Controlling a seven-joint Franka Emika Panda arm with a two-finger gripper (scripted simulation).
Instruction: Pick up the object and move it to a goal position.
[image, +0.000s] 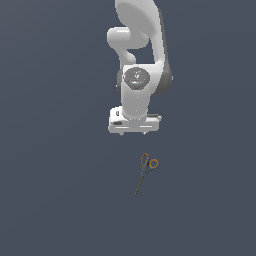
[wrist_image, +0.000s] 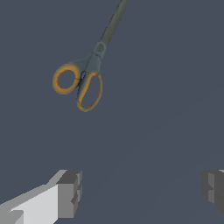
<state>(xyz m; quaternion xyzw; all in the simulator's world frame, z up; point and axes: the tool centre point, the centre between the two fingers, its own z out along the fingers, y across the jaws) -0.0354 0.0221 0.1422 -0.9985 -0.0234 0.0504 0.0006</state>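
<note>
One scissors (wrist_image: 85, 76) – flat, blades closed | claw (wrist_image: 140, 192) – fingers apart, holding nothing

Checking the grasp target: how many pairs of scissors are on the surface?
1. The scissors lie flat just in front of the open gripper, untouched, blades closed. Nothing else shows.

Simulated scene, flat featureless grey ground (image: 50, 200)

Surface finish, as rendered

Scissors (image: 144, 172): ring handles smooth orange-yellow, plastic-looking; blades dark grey, dull, no glint. Arm (image: 135, 70) casing white, smooth, faint sheen. Gripper (wrist_image: 142, 192) finger pads (wrist_image: 70, 192) flat grey, matt, with ridged inner faces. Table (image: 50, 175): uniform slate-blue, matt, textureless.
</note>
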